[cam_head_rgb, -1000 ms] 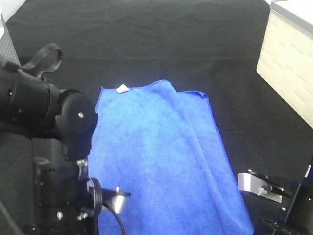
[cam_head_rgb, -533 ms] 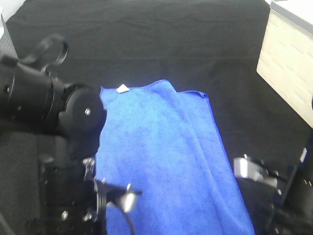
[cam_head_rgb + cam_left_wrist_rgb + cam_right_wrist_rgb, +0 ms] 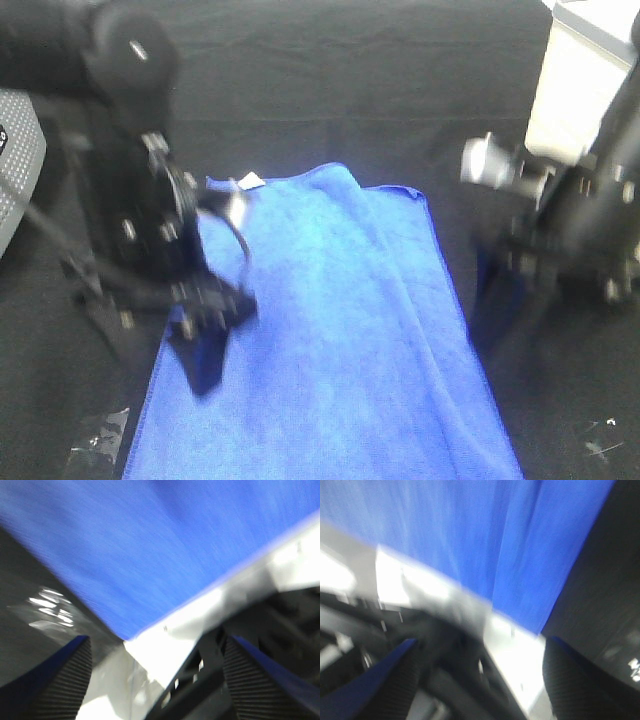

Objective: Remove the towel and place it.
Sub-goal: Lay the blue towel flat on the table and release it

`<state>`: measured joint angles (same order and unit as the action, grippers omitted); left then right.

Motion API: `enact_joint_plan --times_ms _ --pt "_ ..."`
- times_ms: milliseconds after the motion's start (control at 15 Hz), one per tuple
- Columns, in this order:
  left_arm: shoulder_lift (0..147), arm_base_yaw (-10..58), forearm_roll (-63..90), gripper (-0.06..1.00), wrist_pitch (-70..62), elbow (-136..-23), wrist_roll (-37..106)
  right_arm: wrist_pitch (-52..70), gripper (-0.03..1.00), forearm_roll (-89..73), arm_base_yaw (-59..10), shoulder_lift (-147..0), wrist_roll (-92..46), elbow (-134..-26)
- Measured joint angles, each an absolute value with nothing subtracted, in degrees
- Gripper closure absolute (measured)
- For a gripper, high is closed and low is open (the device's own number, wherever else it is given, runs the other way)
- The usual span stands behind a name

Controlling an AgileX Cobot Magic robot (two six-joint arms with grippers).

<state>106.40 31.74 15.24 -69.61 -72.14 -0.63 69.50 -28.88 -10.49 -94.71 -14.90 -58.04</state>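
Overhead, a black table cloth [image 3: 330, 90] covers the whole surface, and a pale box [image 3: 585, 100] stands beyond the towel's far right corner. The towel [image 3: 330, 330], bright blue, lies spread flat, with bare cloth along both long edges. The left gripper [image 3: 205, 350] hangs over its left edge and the right gripper [image 3: 475, 680] just off its right edge. Both have their jaws spread, holding nothing.
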Motion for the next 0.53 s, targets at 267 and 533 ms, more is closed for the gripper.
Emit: enact_joint_plan --times_ms 267,533 --pt "106.63 18.39 15.13 0.25 -66.18 -80.56 4.47 69.50 0.29 -30.31 0.34 -98.95 -15.07 -73.91" --pt "107.14 13.35 14.84 0.25 -58.67 -83.82 3.04 69.61 0.29 -28.42 0.74 -103.53 -16.56 -81.13"
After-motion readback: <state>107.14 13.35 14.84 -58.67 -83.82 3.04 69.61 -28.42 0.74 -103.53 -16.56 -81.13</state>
